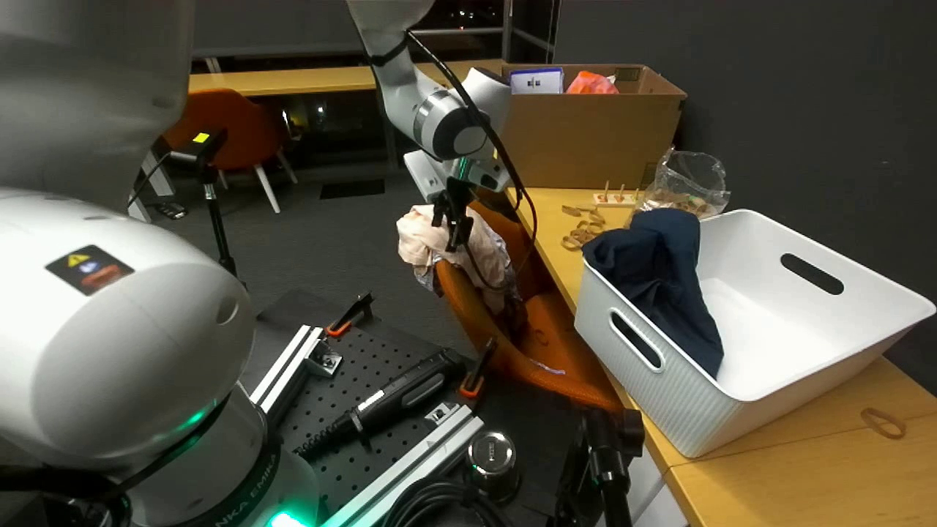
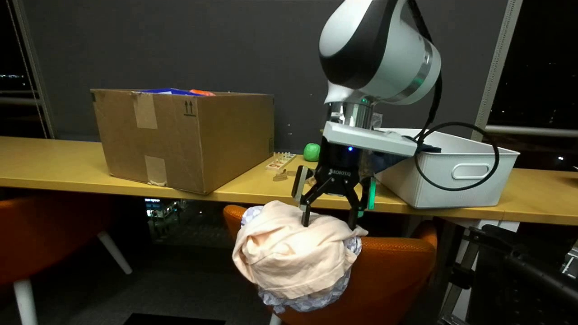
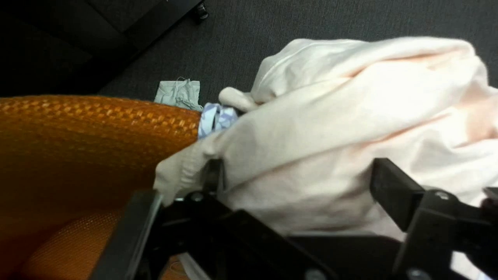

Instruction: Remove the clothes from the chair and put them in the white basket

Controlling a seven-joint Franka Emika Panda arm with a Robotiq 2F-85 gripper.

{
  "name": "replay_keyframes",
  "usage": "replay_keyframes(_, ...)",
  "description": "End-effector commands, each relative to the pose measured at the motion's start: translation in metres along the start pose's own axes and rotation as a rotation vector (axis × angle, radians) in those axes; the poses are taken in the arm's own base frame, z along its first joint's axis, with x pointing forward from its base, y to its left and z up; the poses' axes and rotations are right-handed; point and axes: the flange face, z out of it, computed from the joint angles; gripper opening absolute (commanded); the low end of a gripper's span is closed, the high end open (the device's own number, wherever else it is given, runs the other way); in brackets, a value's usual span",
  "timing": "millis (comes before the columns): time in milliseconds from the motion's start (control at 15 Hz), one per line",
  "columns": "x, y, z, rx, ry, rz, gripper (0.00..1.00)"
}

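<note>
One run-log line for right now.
gripper open at peach garment | peach garment on orange chair | navy garment partly in white basket

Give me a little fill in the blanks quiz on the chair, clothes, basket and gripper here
The chair beneath the peach cloth is coloured ____.
The dark blue cloth lies over the rim of the ____ basket.
The gripper at the peach cloth is not shut but ____.
Missing words: orange; white; open.
</note>
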Motion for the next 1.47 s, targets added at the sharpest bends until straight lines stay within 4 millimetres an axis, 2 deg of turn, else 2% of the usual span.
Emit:
replay_keyframes(0, 0.011, -0.017, 0.008, -0.006, -0.011, -0.012, 0.66)
replay_keyframes(533, 0.008, -0.027, -0.026, 0.039, 0.02, -0.027, 0.06)
replay_keyframes(600, 0.008, -0.028, -0.035, 0.046, 0.029, -0.028, 0.01)
replay_keyframes(667, 0.008, -0.029, -0.041, 0.05, 0.037, -0.03, 0.0)
replay_keyframes(733, 0.009, -0.029, -0.05, 0.053, 0.048, -0.032, 0.04)
replay_keyframes(933, 0.012, -0.031, -0.094, 0.069, 0.112, -0.044, 0.04)
replay_keyframes(1200, 0.018, -0.024, -0.188, 0.119, 0.243, -0.056, 0.04)
replay_keyframes(1400, 0.014, -0.015, -0.263, 0.155, 0.343, -0.062, 0.04)
